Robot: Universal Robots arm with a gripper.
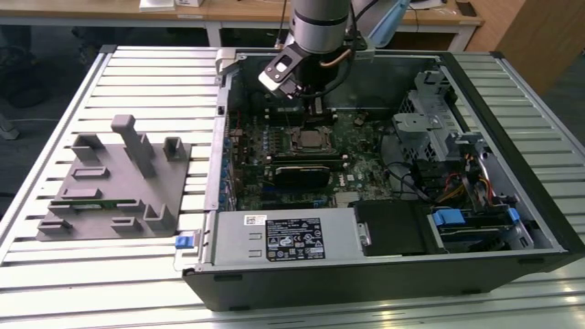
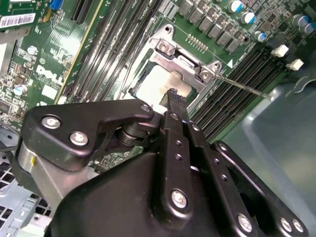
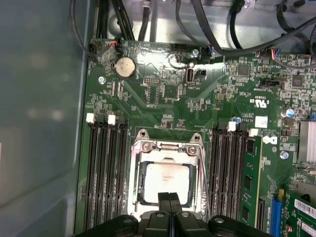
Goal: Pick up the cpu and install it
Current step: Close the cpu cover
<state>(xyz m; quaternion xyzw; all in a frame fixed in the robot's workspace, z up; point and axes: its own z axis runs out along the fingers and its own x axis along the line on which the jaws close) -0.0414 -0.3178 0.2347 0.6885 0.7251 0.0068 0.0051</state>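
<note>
first wrist view: the cpu [image 3: 167, 178] is seen lying flat inside the metal socket frame [image 3: 168, 147] on the green motherboard [image 3: 163, 98], silver top up, with black memory slots [image 3: 106, 173] lined up on both sides of it. the gripper [image 3: 170, 196] is held right over one edge of the chip, and its two black jaws are pressed together with nothing caught between them. whether the tips are actually touching the lid can't be told tbh. a round coin battery [image 3: 125, 66] can be made out near the board's cable end, well apart from the socket

in the second wrist view the same setup is shown at a slant: the jaws are closed tip to tip over the pale chip inside the frame, and a thin lever wire [image 2: 242, 85] is seen running out from the frame across the slots

in the exterior view the arm is reached down into an open computer case [image 1: 384, 277] that's laid flat on a slatted table [image 1: 137, 75], with the gripper placed just above the socket in the middle of the board. a grey fixture [image 1: 101, 199] is set on the table to the exterior view's left of the case, near it
</note>
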